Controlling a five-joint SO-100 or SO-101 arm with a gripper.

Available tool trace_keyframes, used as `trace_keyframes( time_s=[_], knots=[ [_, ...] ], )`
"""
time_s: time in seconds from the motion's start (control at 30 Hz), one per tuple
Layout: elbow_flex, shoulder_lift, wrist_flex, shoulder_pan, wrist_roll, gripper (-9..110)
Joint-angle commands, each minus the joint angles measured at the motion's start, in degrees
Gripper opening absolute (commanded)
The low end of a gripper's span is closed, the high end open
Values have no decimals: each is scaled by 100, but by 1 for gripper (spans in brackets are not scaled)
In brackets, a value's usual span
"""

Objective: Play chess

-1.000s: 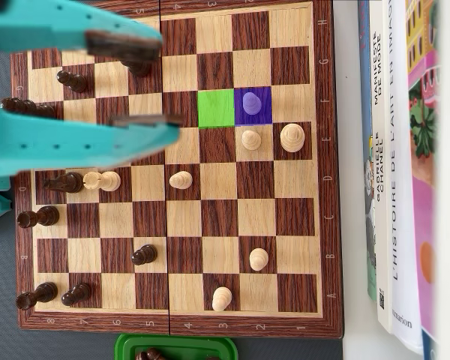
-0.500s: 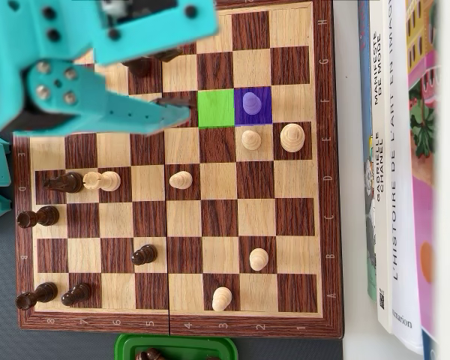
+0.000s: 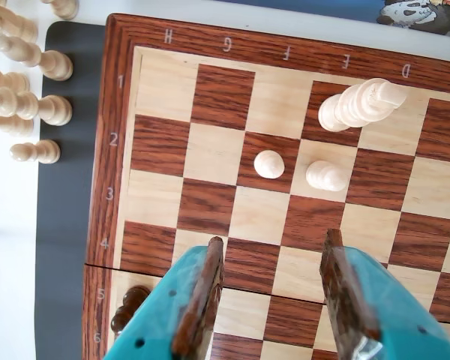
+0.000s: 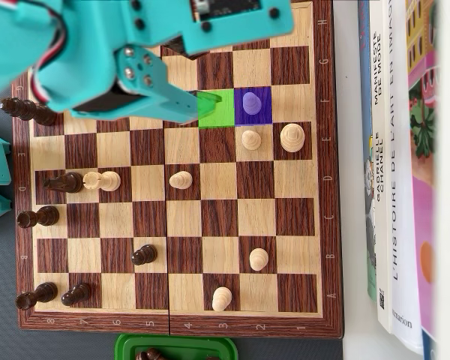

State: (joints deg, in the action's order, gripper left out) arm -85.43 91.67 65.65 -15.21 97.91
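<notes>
Wrist view, left to right: spare pale pieces (image 3: 31, 105) stand upright off the board's left edge, on white table and a dark mat (image 3: 64, 225). My gripper (image 3: 274, 289) enters from the bottom, fingers (image 3: 202, 296) spread wide, about one square of gap, holding nothing and touching nothing I can see. Between and beyond them on the chessboard (image 3: 210, 45): a small pale pawn (image 3: 269, 164) on a dark square, a second pale pawn (image 3: 326, 175) just beside it, then a tall pale piece (image 3: 362, 104) further up.

Overhead view: my arm (image 4: 135, 52) covers the upper left; a green square (image 4: 216, 107) and purple square (image 4: 253, 106) sit side by side. Books (image 4: 397, 165) right of the board.
</notes>
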Motion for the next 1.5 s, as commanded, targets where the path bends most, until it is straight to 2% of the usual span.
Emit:
trace_keyframes(
  time_s=[0.0,0.63,1.47],
  knots=[
    [422,-176,18,44,79,19],
    [1301,-1521,18,193,18,19],
    [1626,-2171,18,281,18,19]
  ],
)
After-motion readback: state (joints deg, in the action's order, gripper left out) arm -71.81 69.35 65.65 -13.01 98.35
